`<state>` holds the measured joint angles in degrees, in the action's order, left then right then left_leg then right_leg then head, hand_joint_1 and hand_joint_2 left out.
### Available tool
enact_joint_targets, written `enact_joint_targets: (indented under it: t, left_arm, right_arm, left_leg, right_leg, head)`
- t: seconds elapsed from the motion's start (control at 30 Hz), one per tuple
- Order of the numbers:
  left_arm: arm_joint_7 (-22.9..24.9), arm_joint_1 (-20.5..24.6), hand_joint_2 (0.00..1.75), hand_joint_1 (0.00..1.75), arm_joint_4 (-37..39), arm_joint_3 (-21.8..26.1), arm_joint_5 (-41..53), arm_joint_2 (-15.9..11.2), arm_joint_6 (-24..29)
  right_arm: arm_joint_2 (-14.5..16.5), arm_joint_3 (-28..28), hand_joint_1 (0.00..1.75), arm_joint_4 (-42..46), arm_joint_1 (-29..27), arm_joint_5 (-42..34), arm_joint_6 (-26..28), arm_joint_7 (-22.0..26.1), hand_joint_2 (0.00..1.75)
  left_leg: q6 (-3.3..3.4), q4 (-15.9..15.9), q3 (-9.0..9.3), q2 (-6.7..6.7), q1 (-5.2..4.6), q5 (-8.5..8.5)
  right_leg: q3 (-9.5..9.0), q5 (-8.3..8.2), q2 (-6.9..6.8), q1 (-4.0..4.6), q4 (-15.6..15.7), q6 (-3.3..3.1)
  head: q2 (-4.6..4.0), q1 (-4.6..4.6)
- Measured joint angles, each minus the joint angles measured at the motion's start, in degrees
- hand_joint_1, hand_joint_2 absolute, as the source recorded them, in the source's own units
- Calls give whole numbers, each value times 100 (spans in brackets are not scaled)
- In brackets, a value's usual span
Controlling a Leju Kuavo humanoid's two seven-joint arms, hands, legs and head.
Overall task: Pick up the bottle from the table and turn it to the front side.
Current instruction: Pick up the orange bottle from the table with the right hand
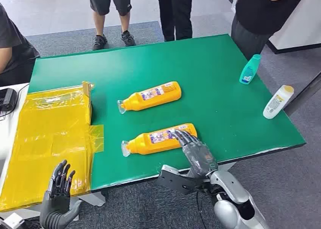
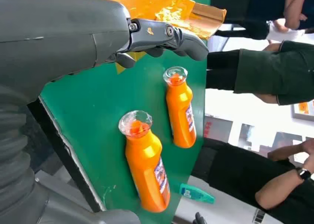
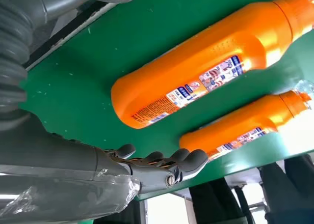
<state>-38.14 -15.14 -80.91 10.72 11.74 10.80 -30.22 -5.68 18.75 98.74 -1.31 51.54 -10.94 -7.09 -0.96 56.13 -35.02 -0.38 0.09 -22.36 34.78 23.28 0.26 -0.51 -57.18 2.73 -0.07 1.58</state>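
Two glossy orange plastic bottles with clear caps lie on their sides on the green felt-like desk (image 1: 212, 73), roughly parallel and apart, caps toward the robot's left. The nearer orange bottle (image 1: 161, 139) sits close to the front edge; the farther orange bottle (image 1: 151, 97) lies toward the middle.

The head view places the right hand (image 1: 195, 151) at the base end of the nearer bottle, fingers together and stretched forward, fingertips over or touching the base — which of the two cannot be told. The right wrist view shows that hand's fingers (image 3: 185, 161) extended together just beside the rounded base, wrapped around nothing, and the bottles' printed labels facing partly sideways.

The left hand (image 1: 58, 191) hovers low beside a cardboard box wrapped in yellow tape at the desk's left end, fingers apart and holding nothing. The left wrist view looks along both bottles from the cap end — faceted clear caps over orange necks.

At the far right edge stand a teal plastic bottle (image 1: 250, 69) and a white bottle with a yellow cap (image 1: 278, 102). People stand around the desk.
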Motion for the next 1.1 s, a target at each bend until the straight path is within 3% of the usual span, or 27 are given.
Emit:
enact_joint_targets:
  t: [0.17, 0.67, 1.1]
  left_arm:
    - [0, 80, 175, 0, 83, -130, -45, -73, 66]
    - [0, 448, 175, 0, 491, -856, -365, -410, 388]
    - [0, 650, 175, 0, 663, -1461, -486, -633, 651]
  right_arm:
    - [-22, 15, 0, -188, 226, 26, -187, -90, 175]
    - [-251, 266, 0, -1769, 1664, -32, -780, -326, 175]
    - [-246, 581, 0, -2963, 2548, -3, -853, -364, 175]
  left_leg:
    - [-1, 0, -1, 0, 0, 3]
    - [0, 0, -6, 0, -2, 30]
    - [0, 0, -8, -1, -2, 31]
  right_leg:
    - [1, -6, 0, 0, 0, -4]
    - [6, -31, 0, -2, 0, -2]
    - [6, -32, -1, -1, -2, -3]
  head:
    - [0, -1]
    - [0, -1]
    - [0, 0]
